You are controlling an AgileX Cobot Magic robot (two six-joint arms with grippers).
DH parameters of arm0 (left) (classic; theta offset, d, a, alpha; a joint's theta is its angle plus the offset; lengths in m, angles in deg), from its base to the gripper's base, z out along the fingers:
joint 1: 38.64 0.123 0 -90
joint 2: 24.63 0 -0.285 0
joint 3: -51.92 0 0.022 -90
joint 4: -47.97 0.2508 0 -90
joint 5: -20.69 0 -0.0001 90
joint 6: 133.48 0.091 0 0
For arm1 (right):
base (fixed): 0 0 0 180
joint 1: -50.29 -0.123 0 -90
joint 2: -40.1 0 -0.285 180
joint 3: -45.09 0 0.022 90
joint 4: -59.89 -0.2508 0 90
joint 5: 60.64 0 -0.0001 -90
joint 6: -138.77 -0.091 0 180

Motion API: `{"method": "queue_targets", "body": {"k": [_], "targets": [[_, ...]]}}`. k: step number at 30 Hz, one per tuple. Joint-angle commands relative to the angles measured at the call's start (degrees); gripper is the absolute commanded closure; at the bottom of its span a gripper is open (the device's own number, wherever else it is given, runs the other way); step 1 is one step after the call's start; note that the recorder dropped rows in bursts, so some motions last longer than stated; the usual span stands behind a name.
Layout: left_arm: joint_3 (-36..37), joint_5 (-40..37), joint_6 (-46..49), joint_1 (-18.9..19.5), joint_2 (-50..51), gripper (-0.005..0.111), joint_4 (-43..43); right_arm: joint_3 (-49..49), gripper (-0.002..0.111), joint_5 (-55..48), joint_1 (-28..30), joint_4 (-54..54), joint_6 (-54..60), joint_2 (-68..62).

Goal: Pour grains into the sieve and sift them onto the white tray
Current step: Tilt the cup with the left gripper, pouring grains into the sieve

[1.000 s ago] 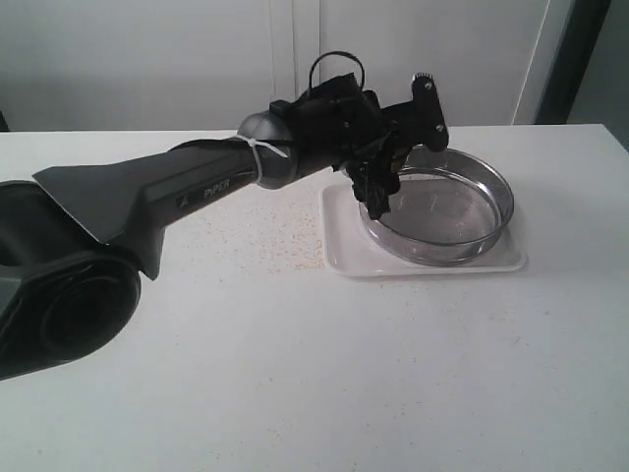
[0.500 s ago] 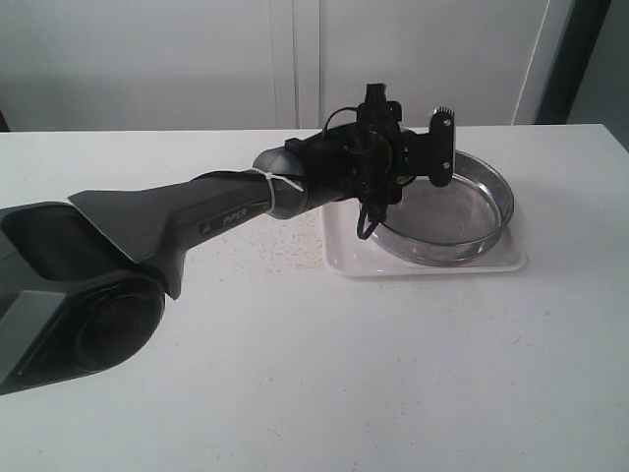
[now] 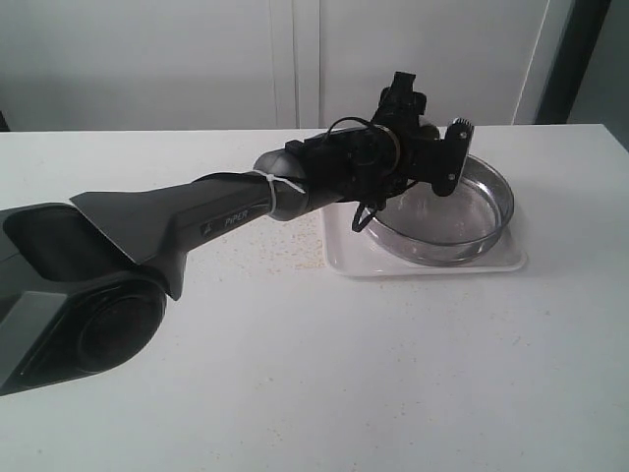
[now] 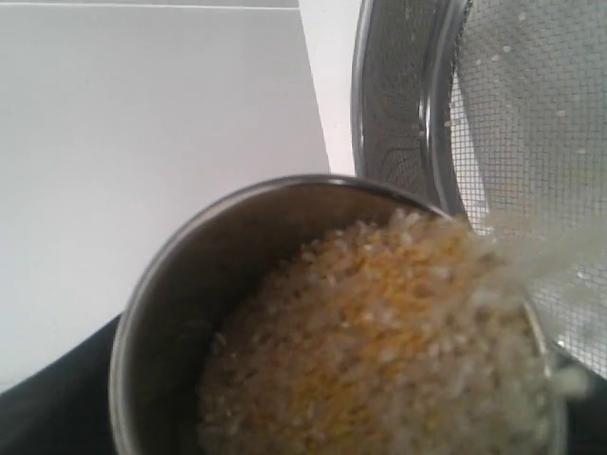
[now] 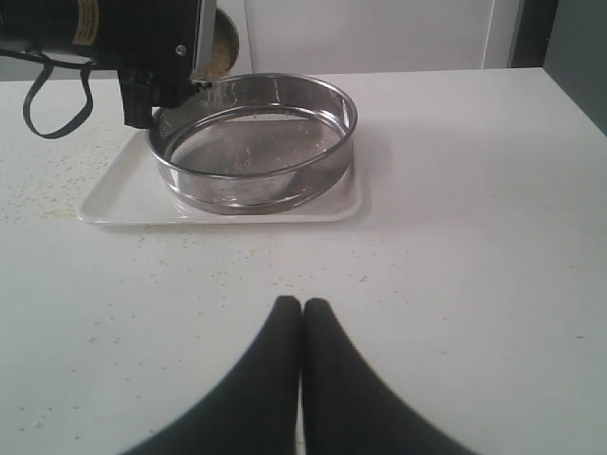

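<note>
The left arm (image 3: 197,211) stretches forward, wrist rolled sideways, left gripper (image 3: 430,133) clasping a tilted steel cup (image 4: 190,284); the right gripper (image 5: 302,318) has its fingers pressed together.

The exterior camera looks slightly down across the white table (image 3: 295,393) from its near edge, with the wide round steel mesh sieve (image 3: 447,211) on its flat white rectangular tray (image 3: 339,258) at one o'clock. The left wrist camera sits very close over a small round steel cup (image 4: 190,284) and that sieve. The right wrist camera sees sieve and tray from low along the table, farther off.

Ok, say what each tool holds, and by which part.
Left tool: the steel cup of grains, by its sides, contacts hidden. Right tool: shut, nothing.
</note>
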Motion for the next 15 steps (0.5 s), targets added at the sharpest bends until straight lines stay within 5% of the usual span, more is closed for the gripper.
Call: {"method": "queue_targets", "body": {"k": [1,15], "targets": [[-0.67,1.44,3.14,-0.02,-0.82,0.107,1.48,0.24,0.108,0.36,0.16,0.21,-0.10,0.34],[-0.67,1.67,5.63,-0.01,-0.82,0.107,3.73,0.24,0.108,0.36,0.16,0.21,-0.10,0.34]]}}
